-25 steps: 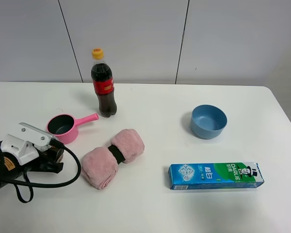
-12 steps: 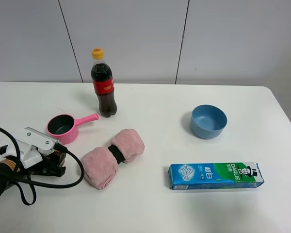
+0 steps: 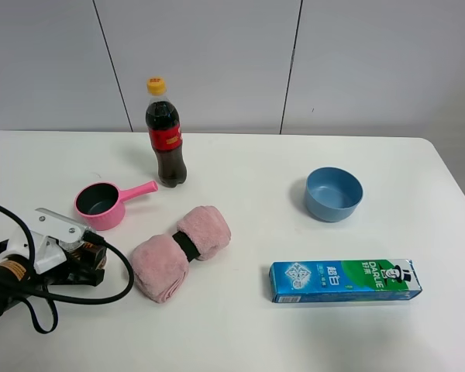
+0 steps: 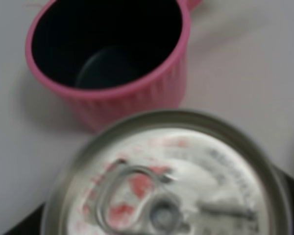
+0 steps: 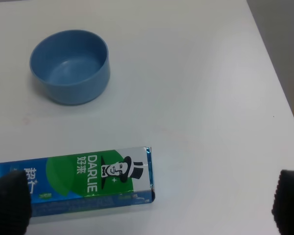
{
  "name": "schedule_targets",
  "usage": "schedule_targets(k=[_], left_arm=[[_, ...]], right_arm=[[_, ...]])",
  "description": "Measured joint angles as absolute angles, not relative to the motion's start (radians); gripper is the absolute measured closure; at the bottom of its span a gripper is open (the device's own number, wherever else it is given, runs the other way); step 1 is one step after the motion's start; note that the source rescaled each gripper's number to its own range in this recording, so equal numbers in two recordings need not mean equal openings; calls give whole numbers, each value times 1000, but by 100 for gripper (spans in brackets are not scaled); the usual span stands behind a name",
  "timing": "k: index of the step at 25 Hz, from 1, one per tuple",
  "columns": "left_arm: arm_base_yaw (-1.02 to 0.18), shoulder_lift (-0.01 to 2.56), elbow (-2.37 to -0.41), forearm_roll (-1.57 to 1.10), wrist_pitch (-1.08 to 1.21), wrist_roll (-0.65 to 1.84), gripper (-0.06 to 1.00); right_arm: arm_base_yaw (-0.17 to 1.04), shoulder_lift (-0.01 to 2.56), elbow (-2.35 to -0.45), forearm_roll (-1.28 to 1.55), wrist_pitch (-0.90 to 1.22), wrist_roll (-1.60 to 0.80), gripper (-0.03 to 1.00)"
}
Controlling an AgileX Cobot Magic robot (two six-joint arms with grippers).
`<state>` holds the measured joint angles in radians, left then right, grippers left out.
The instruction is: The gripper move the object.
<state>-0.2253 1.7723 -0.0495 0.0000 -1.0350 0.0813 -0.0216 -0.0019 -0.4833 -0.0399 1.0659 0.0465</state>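
The drink can [image 4: 171, 181] fills the left wrist view: a silver top with a pull tab and red marks. It sits right under the camera, between dark jaw parts at the picture's lower corners. In the high view my left gripper [image 3: 84, 262], a black claw under a white mount, is low at the table's left front and hides the can. It is starting to open. A pink pot [image 4: 108, 54] stands just beyond it. My right gripper [image 5: 148, 203] is open and empty above the toothpaste box [image 5: 88, 181]; it is out of the high view.
The pink pot [image 3: 101, 203] with its handle stands just behind the left gripper. A rolled pink towel [image 3: 178, 252] lies to its right. A cola bottle [image 3: 165, 143] stands at the back, a blue bowl [image 3: 333, 194] at the right, and the toothpaste box [image 3: 345, 280] at the front right.
My left gripper has come down a little, with the can under it. The other objects have not moved.
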Motion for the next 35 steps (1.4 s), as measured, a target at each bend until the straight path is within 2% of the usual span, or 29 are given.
schedule_targets(k=[2, 4, 11, 21, 35], left_arm=[[-225, 1772, -34, 0, -1036, 74, 61], [-225, 1772, -27, 0, -1036, 69, 58], [-225, 1761, -27, 0, -1074, 26, 57], [-225, 1611, -27, -16, -1086, -117, 57], [-225, 1603, -27, -17, -1043, -127, 56]], right_arm=[[-22, -2, -483, -40, 1066, 46, -3], [-22, -2, -483, -40, 1066, 46, -3], [-22, -2, -483, -40, 1066, 46, -3], [-22, -2, -483, -40, 1066, 46, -3], [-22, -2, -483, -40, 1066, 46, -3]])
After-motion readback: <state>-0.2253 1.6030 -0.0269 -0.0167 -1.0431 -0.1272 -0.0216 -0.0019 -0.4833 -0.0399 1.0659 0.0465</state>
